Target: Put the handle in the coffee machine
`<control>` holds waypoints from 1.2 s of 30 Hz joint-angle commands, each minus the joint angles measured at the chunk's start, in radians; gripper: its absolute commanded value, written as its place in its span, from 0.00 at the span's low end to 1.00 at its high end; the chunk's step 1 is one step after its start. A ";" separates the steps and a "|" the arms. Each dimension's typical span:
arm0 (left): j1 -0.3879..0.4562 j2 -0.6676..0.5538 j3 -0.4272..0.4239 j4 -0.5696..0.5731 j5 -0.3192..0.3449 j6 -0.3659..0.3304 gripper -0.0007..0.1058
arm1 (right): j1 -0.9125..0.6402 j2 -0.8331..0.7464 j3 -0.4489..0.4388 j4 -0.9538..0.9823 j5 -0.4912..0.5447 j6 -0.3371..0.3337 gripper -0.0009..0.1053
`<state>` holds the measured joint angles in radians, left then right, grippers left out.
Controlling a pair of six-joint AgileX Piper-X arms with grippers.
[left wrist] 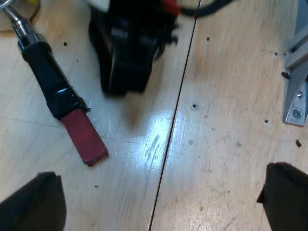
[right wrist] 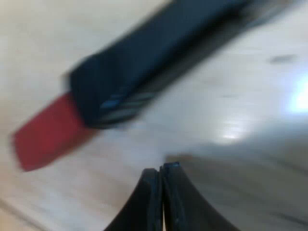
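Note:
The metal holder lies flat on the pale wooden table, and its dark handle (left wrist: pixel 48 77) ends in a red tip (left wrist: pixel 85 137). A bit of its metal neck (left wrist: pixel 17 21) shows past the dark part. My left gripper (left wrist: pixel 159 202) hovers above the table, open wide, with nothing between its fingers. The right arm's black gripper (left wrist: pixel 126 53) hovers just above the table close beside the handle. In the right wrist view my right gripper (right wrist: pixel 161 169) is shut, fingertips pressed together and holding nothing, just short of the dark handle (right wrist: pixel 154 53) and its red tip (right wrist: pixel 45 137).
A seam (left wrist: pixel 175 115) runs across the wooden table top (left wrist: pixel 226 144). A grey metal bracket (left wrist: pixel 296 82) stands at the table's edge, away from the handle. A small screw hole (left wrist: pixel 194 106) lies near the seam.

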<state>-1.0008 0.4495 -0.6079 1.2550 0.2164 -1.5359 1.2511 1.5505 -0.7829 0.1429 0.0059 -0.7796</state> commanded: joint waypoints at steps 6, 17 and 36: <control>-0.005 -0.006 -0.006 -0.036 -0.010 -0.008 0.79 | -0.003 -0.179 -0.005 0.353 0.117 -0.133 0.16; -0.005 -0.006 -0.006 -0.119 -0.010 -0.073 0.79 | -0.067 -0.373 -0.029 0.479 0.169 -0.259 0.82; -0.005 -0.006 -0.006 -0.284 -0.003 -0.281 0.79 | -0.332 -0.311 -0.278 0.598 0.011 -0.658 0.78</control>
<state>-1.0008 0.4495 -0.6079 0.9848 0.2171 -1.8026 0.9215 1.2284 -1.0439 0.7370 0.0288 -1.4005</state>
